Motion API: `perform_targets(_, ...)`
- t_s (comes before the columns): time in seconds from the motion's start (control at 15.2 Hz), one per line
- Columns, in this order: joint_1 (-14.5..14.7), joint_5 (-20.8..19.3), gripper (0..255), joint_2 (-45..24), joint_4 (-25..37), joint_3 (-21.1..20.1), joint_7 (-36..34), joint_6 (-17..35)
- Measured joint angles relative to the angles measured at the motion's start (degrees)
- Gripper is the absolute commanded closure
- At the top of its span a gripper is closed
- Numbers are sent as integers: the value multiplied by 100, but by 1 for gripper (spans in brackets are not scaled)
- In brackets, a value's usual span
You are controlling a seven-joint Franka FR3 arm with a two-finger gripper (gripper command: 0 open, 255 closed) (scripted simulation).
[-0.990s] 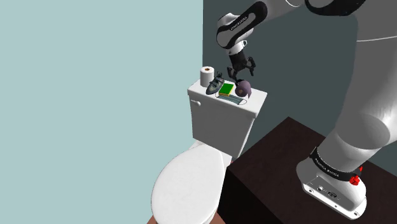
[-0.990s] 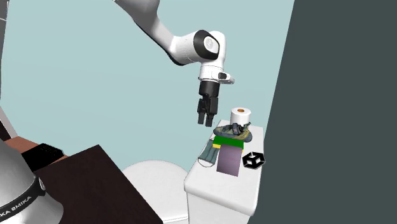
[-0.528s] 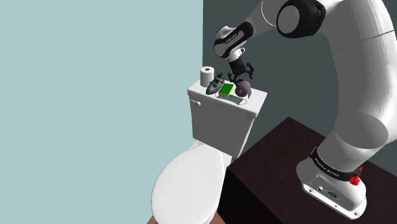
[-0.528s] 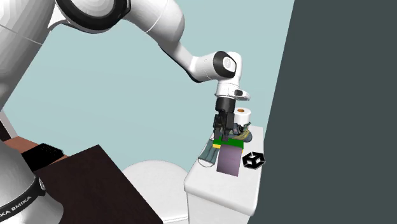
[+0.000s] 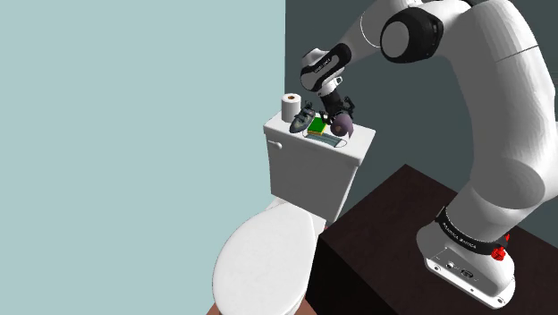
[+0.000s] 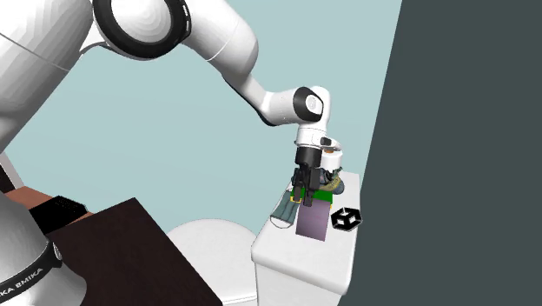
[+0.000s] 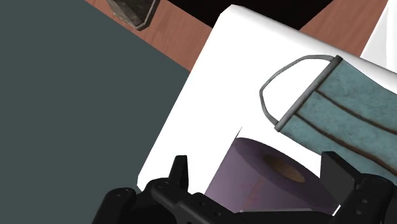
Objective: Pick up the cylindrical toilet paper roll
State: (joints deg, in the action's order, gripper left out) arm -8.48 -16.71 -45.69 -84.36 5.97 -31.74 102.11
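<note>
My end effector [image 7: 257, 167] hangs low over the toilet tank lid [image 7: 203, 108], fingers spread wide so the purple toilet paper roll [image 7: 248, 181] fits between them; neither finger seems to press it yet. The roll lies on its side at the lid's end by the dark wall, its curved sides toward my fingers, which I judge suits a squeeze across it. A blue face mask [image 7: 343, 108] lies just beside it on the lid; a white roll [image 5: 290, 106] stands upright at the lid's opposite end.
</note>
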Motion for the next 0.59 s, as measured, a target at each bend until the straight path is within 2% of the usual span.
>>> perform_targets(0.07,-1,0,255,-16,0,0,-4,16)
perform_targets(0.59,1,1,255,-31,8,-3,-14,29)
